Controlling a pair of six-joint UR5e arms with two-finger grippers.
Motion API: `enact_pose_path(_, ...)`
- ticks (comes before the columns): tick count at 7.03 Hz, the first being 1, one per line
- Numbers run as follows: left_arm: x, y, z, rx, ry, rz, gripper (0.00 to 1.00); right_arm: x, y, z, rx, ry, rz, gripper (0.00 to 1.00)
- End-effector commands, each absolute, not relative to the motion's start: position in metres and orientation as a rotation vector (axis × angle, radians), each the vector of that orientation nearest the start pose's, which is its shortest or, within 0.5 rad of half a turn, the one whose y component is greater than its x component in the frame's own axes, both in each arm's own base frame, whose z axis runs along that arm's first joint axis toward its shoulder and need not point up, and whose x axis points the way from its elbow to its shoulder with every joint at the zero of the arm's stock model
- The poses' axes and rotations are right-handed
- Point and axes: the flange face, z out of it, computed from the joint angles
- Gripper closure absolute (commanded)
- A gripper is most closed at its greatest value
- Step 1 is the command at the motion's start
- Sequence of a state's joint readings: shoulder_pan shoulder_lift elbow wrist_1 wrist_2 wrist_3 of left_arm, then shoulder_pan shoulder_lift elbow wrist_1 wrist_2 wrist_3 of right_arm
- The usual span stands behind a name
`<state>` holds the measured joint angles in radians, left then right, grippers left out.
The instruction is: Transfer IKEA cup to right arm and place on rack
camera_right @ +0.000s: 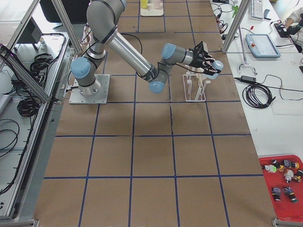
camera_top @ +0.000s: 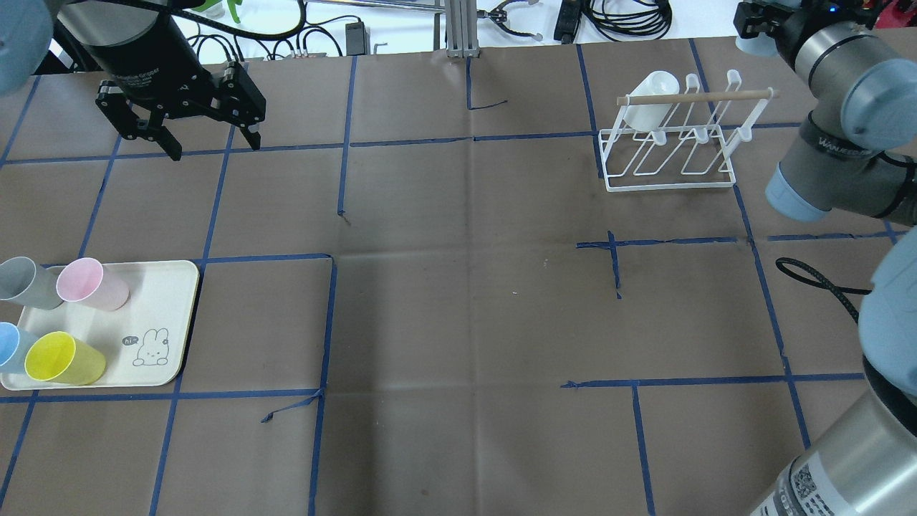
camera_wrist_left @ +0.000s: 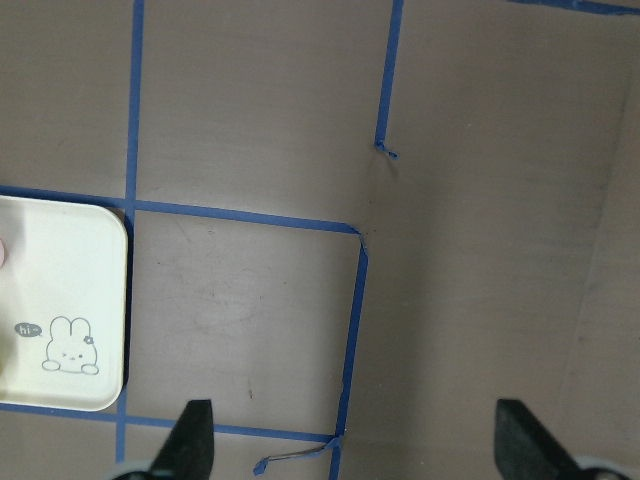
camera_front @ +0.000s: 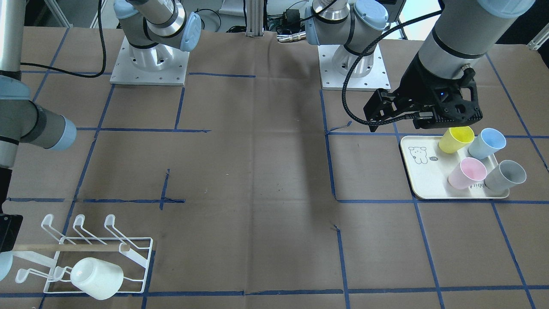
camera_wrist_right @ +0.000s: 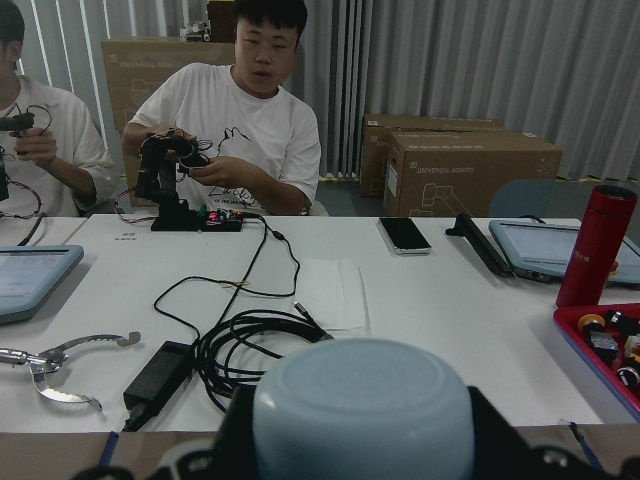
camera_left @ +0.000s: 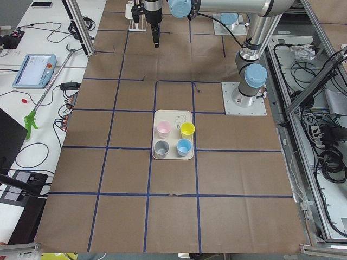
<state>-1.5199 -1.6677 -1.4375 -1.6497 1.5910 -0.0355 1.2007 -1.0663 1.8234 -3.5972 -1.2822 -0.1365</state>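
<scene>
My right gripper (camera_wrist_right: 360, 445) is shut on a pale blue cup (camera_wrist_right: 362, 410) and holds it level, bottom toward the wrist camera. In the overhead view this gripper (camera_top: 752, 29) and the cup (camera_top: 747, 47) hang just past the right end of the white wire rack (camera_top: 670, 154). A white cup (camera_top: 648, 100) sits upside down on the rack's left prongs, under the wooden dowel (camera_top: 698, 95). My left gripper (camera_top: 215, 147) is open and empty, high over the table, beyond the cream tray (camera_top: 165, 315). Its fingertips (camera_wrist_left: 195, 430) stand wide apart.
The tray holds a yellow cup (camera_top: 61, 358), a pink cup (camera_top: 89, 283), a grey cup (camera_top: 25, 281) and a blue cup (camera_top: 11, 347). Brown paper with blue tape lines covers the table. Two operators sit at a white desk (camera_wrist_right: 420, 300) beyond the rack.
</scene>
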Motion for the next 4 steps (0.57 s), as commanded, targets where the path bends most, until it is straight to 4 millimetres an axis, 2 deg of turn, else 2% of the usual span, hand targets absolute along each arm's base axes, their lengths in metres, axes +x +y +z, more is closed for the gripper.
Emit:
enact_pose_path(1, -0.1189, -0.5314, 0.4900, -0.079, 3.101, 0.078, 0.01, -0.0765, -0.6291, 0.3068, 0.017, 2.543, -1.999, 0.83)
enact_pose_path(2, -0.1190, -0.5287, 0.4919, -0.068, 3.102, 0.062, 0.01, -0.0759, -0.6301, 0.2993, 0.019, 2.539, -2.000, 0.83)
enact_pose_path(4, -0.1186, -0.5290, 0.4998, -0.069, 3.107, 0.007, 0.01, -0.0758, -0.6351, 0.3002, 0.018, 2.534, -2.002, 0.86)
